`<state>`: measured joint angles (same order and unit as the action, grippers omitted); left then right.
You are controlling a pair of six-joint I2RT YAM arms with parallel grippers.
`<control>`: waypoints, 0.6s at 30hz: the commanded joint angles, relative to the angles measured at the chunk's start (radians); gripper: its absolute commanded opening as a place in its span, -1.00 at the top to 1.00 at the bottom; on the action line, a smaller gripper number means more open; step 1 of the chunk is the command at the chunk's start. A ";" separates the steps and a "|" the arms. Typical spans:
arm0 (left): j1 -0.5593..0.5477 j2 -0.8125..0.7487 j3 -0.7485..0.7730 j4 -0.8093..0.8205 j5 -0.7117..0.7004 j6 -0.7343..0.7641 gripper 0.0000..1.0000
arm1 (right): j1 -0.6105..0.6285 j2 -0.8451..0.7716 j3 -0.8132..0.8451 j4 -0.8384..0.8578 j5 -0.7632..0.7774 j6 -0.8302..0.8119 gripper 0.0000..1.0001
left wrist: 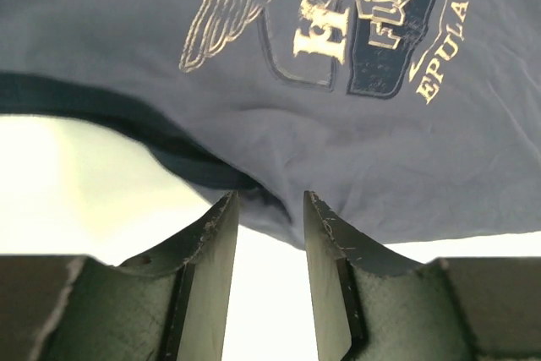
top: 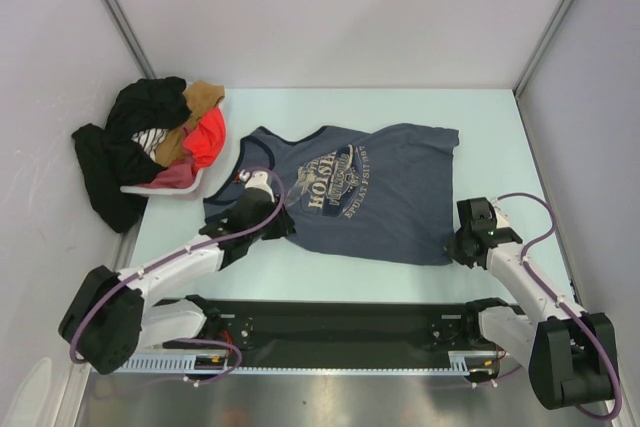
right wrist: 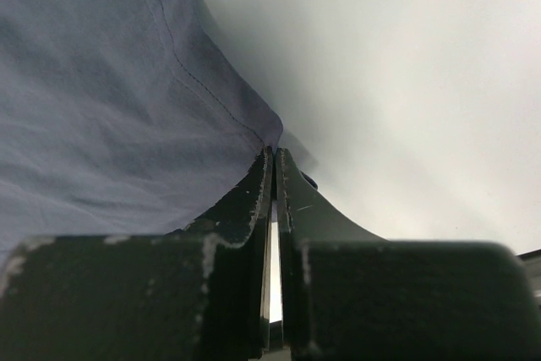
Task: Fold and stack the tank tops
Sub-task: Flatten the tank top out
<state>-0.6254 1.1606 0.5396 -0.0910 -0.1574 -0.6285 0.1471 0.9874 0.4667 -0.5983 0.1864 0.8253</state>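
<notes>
Stage: early, nothing folded | blue-grey tank top (top: 380, 197) flat, spread on worktop (top: 400, 107) | left hand (left wrist: 270, 200) spread at armhole edge, holding nothing | right hand (right wrist: 275, 154) pressed together at hem corner, pinch unclear | left: fold, second top from clothes heap (top: 140, 147), stack

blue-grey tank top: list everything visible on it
The tank top is soft slate blue-grey fabric with darker neck and armhole binding and a pale winged chest print with lettering. It lies spread face up on the table, lightly wrinkled, with the neck to the left and the hem to the right in the top view. The left gripper, jaws parted, sits at its near armhole edge. The right gripper, shut, meets its near hem corner. Whether either pinches cloth is unclear.
</notes>
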 commanded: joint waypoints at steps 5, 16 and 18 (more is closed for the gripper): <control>0.159 -0.006 -0.081 0.215 0.252 -0.028 0.15 | 0.003 -0.007 0.021 0.020 -0.007 -0.018 0.97; 0.204 0.120 -0.044 0.212 0.286 -0.060 0.53 | -0.001 -0.016 0.026 0.009 -0.001 -0.022 0.97; 0.204 0.125 -0.041 0.203 0.279 -0.060 0.62 | -0.001 -0.016 0.026 0.011 -0.001 -0.022 0.97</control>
<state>-0.4301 1.2793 0.4603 0.0879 0.1085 -0.6811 0.1467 0.9871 0.4667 -0.5941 0.1764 0.8112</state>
